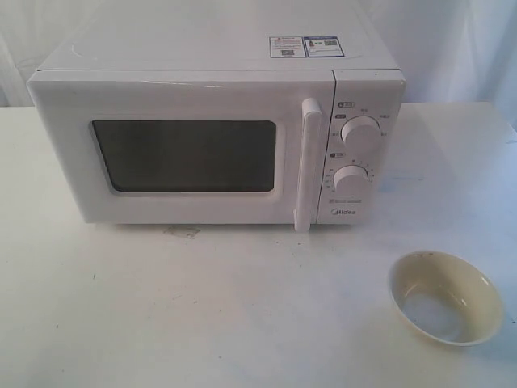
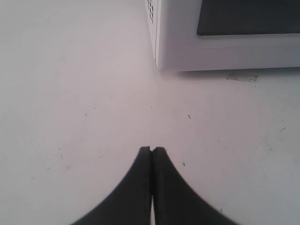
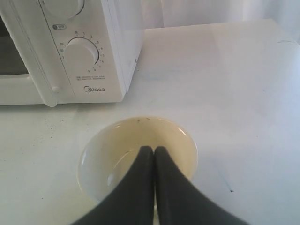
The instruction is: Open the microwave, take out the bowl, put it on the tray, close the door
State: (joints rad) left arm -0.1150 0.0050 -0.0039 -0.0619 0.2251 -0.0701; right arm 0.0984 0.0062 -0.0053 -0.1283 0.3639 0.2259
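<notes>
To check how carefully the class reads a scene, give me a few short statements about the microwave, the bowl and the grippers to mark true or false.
1. The door of the microwave is shut. True.
2. The bowl is empty. True.
3. The bowl sits inside the microwave. False: it stands on the table, in front of the microwave, off its dial side.
4. Both grippers are open. False: the left gripper and the right gripper are both shut.

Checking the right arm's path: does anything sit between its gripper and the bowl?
Nothing visible does. The right gripper, shut, points at the bowl, with only bare table around it; the microwave stands apart from the bowl.
</notes>
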